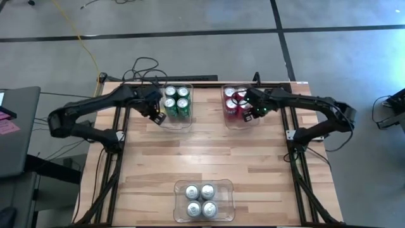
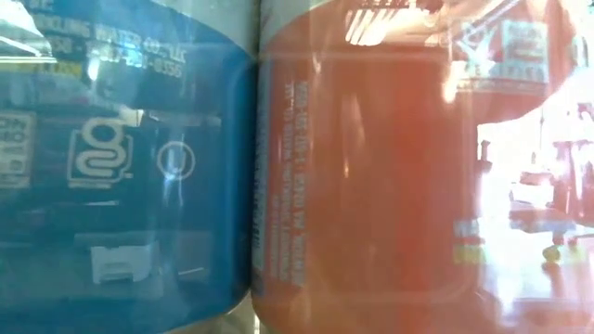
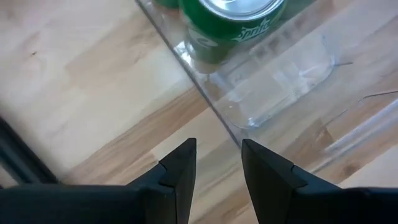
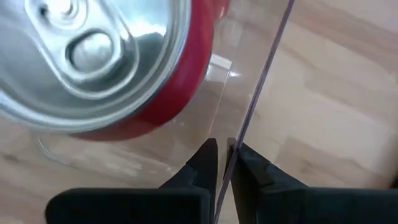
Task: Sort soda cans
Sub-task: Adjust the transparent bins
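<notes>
Fingers of the left gripper [image 3: 217, 171] stand slightly parted with nothing between them, poised just outside the near corner of the clear bin [image 1: 166, 119] that holds four green cans [image 1: 176, 100] at the counter's [image 1: 209, 158] far left. That arm reaches in from the left edge, elbow folded back, wrist angled down. At the near centre, a second bin [image 1: 179, 201] holds four silver-topped cans [image 1: 200, 199]. At the far right, the right gripper [image 4: 224, 162] has its fingers pinched on the clear wall of the third bin [image 4: 261, 81], which holds the red cans [image 1: 235, 102]; one red can [image 4: 118, 68] sits just inside that wall. That arm extends inward from the right edge, wrist tipped down.
</notes>
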Tool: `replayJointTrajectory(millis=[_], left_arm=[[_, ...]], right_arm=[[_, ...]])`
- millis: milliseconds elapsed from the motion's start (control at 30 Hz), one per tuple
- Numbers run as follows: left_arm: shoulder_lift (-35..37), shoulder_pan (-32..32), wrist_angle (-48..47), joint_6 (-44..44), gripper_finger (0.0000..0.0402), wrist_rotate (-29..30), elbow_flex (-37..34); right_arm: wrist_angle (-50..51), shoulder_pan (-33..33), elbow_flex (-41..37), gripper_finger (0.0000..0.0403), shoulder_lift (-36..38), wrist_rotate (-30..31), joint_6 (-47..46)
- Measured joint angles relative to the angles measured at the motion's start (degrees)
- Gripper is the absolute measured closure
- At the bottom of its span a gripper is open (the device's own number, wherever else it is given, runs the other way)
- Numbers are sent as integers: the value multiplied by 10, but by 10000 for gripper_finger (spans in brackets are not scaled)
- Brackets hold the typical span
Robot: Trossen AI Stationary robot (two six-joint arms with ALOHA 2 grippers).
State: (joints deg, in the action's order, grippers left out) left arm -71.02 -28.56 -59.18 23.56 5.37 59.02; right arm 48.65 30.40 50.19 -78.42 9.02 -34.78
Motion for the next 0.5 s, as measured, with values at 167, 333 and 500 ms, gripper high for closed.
replayJointTrajectory(millis=[167, 333, 500], left_arm=[[33, 5, -7, 17, 278, 4, 0], [52, 31, -7, 29, 278, 18, 0], [55, 51, -7, 33, 278, 36, 0]], right_arm=[[25, -16, 0, 349, 20, 0, -26], [24, -37, -1, 349, 23, 15, -55], [8, -28, -29, 349, 25, 33, -81]])
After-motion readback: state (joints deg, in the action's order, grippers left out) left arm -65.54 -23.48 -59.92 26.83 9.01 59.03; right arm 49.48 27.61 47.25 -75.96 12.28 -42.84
